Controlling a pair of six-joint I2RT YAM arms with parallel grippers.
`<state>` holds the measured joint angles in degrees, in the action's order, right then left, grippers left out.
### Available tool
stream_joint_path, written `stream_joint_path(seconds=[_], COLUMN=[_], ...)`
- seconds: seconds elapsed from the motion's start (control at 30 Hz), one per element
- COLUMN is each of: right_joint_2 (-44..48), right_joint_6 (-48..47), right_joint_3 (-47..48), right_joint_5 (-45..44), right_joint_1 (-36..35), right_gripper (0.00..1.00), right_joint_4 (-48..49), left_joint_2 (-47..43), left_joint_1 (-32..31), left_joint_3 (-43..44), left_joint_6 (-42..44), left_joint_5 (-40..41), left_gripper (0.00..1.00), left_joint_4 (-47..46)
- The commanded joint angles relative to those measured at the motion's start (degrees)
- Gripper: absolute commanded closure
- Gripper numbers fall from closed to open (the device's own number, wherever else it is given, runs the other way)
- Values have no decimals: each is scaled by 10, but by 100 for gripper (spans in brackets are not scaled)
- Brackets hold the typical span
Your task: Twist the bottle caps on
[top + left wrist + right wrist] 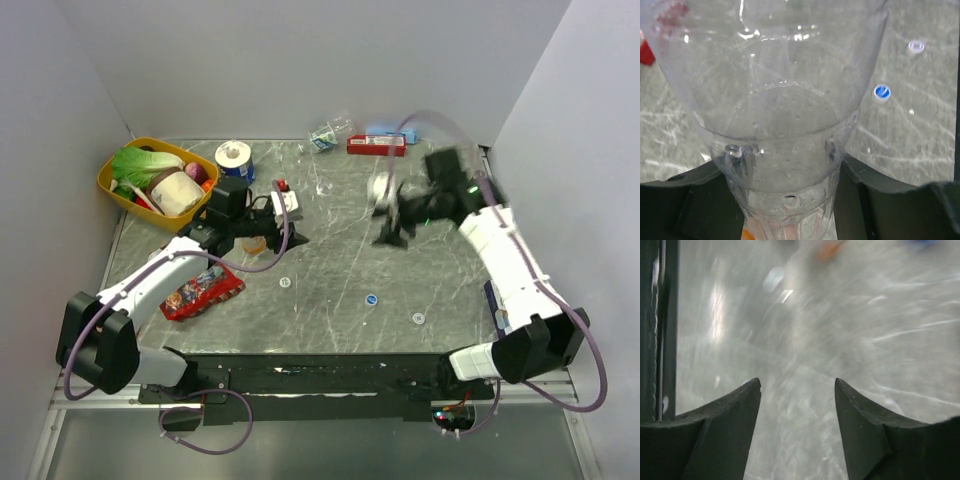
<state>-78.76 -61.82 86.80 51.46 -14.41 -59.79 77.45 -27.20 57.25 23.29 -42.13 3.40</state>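
Table (340, 250) in the top view is dark with pale streaks. A white cap (285, 282) lies at 7 o'clock from its middle, a blue cap (371, 298) at 5 o'clock, and a second white cap (418, 318) further out at 4 o'clock. All three lie flat on the table, well apart. A water bottle (330, 133) lies on its side at 12 o'clock by the far edge, near a red box (377, 146). A yellow basket (104, 180) of food sits at 10 o'clock and a red snack bag (200, 292) at 8 o'clock. The left gripper (258, 240) is at 9 o'clock, and what it holds is hard to see from here. The right gripper (392, 215) is at 2 o'clock and blurred. In the left wrist view a clear bottle (790, 90) fills most of the picture. Its thin part sits between the two dark fingers (685, 200), which press on it from both sides, so the left gripper is clamped on the bottle. A bit of orange shows at 6 o'clock; I cannot tell what it is. The blue cap (882, 92) lies on the table at 2 o'clock, with a white cap (916, 46) further out the same way. In the right wrist view all is blurred. The two fingers (725, 430) stand apart, with only table between them.
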Motion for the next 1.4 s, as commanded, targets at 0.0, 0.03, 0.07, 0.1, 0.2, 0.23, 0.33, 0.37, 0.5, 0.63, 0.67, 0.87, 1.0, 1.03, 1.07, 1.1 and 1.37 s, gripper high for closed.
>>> stream_joint_path(seconds=[0.0,0.03,0.07,0.1,0.2,0.23,0.33,0.37,0.5,0.63,0.67,0.87,1.0,1.03,1.07,1.1,1.37], right_joint_2=[32,43,61,66,64,58,28,12,-34,-64,-69,-107,-125,-130,-132,-133,-130], right_joint_6=[-294,-309,-345,-361,-399,-403,-407,-407,-415,-438,-441,-436,-437,-440,-443,-446,-446], right_joint_3=[-188,-223,-278,-300,-343,-345,-339,-335,-319,-313,-312,-298,-294,-294,-296,-295,-310], right_joint_5=[-146,-174,-186,-198,-214,-216,-221,-223,-229,-232,-232,-233,-239,-242,-245,-247,-251], right_joint_1=[-59,-72,-91,-104,-128,-134,-148,-149,-152,-155,-156,-168,-171,-172,-171,-171,-171], right_gripper=[35,35,35,35,36,36,38,38,41,42,42,41,43,44,44,44,46], right_joint_4=[-71,-27,-7,9,51,56,71,80,80,78,78,86,87,86,81,78,74], left_joint_2=[-42,-48,-53,-61,-77,-84,-106,-110,-124,-131,-132,-133,-131,-132,-132,-131,-127], left_joint_1=[-1,-2,-4,-4,-3,-3,-4,-4,-4,-4,-4,-3,-4,-4,-4,-4,-3], left_joint_3=[-24,-27,-28,-27,-30,-32,-47,-53,-62,-69,-70,-70,-69,-69,-69,-69,-72], left_joint_6=[40,37,36,36,31,25,15,14,4,-5,-5,-1,-3,-3,-3,-2,-3], left_joint_5=[21,26,31,39,52,57,72,74,86,95,97,104,108,108,108,109,106], left_gripper=[99,99,99,99,99,99,99,99,99,99,98,99,99,99,99,99,99], left_joint_4=[21,19,20,25,34,32,27,26,21,16,17,22,23,24,25,26,18])
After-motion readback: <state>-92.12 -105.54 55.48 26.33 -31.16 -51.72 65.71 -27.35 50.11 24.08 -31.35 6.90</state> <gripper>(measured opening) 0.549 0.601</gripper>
